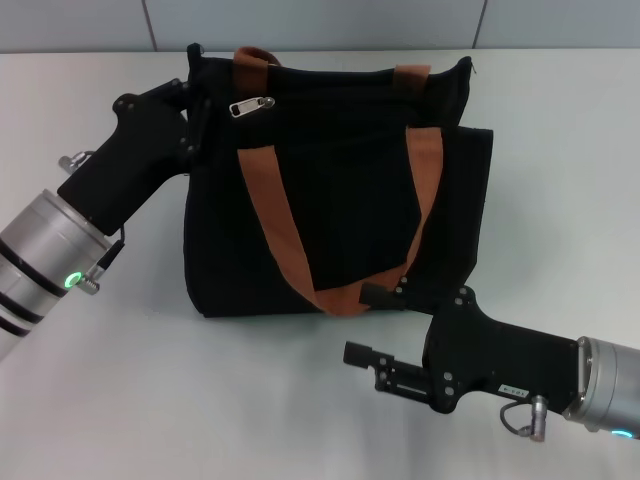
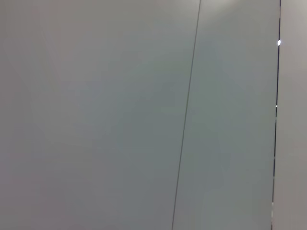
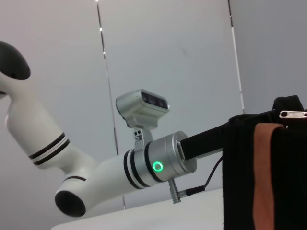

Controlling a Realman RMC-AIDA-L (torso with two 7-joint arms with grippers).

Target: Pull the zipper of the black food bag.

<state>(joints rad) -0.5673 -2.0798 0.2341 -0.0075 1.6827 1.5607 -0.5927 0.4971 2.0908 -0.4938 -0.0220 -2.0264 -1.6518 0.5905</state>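
While against the black food bag (image 1: 340, 190), left hand (image 1: 197, 118), grip closed on its edge.

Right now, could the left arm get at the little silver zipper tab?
Probably yes: the left gripper sits at the bag's top corner, right beside the zipper tab, with nothing between them.

Pale grey wall panels (image 2: 96, 115) filling whole left wrist view. Thin dark seam (image 2: 187, 115) running top to bottom, leaning slightly. Second, darker seam (image 2: 277, 96) running along far edge, small bright glints showing on it. Lighter strip (image 2: 293, 115) lying beyond that seam.
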